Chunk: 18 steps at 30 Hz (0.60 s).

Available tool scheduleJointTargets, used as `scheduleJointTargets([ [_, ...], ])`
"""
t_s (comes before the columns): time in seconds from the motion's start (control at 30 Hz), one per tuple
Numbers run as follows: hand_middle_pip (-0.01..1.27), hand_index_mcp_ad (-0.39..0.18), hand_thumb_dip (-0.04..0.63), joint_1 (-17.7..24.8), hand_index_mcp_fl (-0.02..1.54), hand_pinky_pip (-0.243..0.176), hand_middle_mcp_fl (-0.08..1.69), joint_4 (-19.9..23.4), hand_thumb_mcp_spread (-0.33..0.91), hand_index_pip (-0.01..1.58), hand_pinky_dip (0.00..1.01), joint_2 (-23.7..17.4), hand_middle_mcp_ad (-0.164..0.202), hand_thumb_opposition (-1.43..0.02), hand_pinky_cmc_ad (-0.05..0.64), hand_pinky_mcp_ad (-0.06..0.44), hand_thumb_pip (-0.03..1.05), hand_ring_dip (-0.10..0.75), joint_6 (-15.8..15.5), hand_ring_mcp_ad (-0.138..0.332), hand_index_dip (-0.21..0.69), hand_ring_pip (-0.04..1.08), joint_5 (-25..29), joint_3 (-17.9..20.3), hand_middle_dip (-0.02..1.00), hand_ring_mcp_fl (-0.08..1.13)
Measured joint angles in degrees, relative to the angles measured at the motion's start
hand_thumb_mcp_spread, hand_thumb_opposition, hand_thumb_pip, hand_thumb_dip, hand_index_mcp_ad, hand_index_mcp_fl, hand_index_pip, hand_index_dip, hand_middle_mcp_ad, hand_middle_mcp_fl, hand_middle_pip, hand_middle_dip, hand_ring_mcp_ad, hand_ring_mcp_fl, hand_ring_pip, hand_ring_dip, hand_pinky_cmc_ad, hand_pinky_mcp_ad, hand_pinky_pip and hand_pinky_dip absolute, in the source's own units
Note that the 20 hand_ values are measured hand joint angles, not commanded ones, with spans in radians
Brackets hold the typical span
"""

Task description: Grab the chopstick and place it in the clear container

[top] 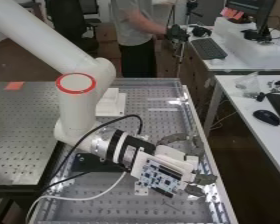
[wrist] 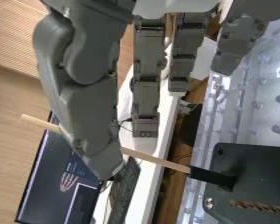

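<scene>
bench [top: 150, 211] below, chopstick [wrist: 156, 160] partly behind hand [top: 204, 178]

The chopstick [wrist: 157, 161] looks like smooth, matt wood. Matt plastic seems to cover the fingers [wrist: 147, 97]. The table [top: 97, 207] has the dull sheen of perforated metal, while the arm [top: 77, 107] looks smooth and faintly glossy.

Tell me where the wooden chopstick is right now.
In the wrist view, the chopstick slants behind the hand, one end meeting a stubby black piece, the other beyond the hand, near a screen.
</scene>
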<state>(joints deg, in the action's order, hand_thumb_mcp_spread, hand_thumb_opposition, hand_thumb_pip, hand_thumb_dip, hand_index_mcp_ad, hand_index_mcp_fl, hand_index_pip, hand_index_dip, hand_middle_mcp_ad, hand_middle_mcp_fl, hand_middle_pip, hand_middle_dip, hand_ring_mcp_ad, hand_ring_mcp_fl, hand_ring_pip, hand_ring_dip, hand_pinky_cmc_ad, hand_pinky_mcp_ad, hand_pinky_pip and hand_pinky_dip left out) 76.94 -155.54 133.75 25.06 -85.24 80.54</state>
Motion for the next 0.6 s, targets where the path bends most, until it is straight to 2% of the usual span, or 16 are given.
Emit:
scheduleJointTargets([
  [0.07,0.13,-0.309,0.253,0.0,1.04,-0.037,1.11,-0.1,0.65,0.61,0.18,0.0,-0.024,-1.02,0.368,0.298,0.43,0.379,-0.1,0.068,0.208,0.10,0.1,-0.1,0.64,0.36],
  [0.27,0.13,-0.309,0.253,0.0,1.07,-0.037,1.13,0.0,0.66,0.60,0.18,0.3,-0.024,-1.03,0.368,0.295,0.43,0.379,-0.4,0.068,0.208,0.10,0.2,-0.5,0.64,0.36],
  [0.4,0.13,-0.354,0.257,-0.2,1.09,-0.031,1.15,0.0,0.69,0.58,0.18,0.7,-0.026,-1.03,0.374,0.298,0.42,0.396,-0.7,0.072,0.236,0.12,-0.2,-1.0,0.65,0.38],
  [0.6,0.13,-0.361,0.248,-0.3,1.13,-0.035,1.17,-0.1,0.69,0.55,0.18,1.1,-0.024,-1.04,0.368,0.295,0.40,0.407,-1.0,0.070,0.248,0.12,0.2,-1.6,0.65,0.38],
])
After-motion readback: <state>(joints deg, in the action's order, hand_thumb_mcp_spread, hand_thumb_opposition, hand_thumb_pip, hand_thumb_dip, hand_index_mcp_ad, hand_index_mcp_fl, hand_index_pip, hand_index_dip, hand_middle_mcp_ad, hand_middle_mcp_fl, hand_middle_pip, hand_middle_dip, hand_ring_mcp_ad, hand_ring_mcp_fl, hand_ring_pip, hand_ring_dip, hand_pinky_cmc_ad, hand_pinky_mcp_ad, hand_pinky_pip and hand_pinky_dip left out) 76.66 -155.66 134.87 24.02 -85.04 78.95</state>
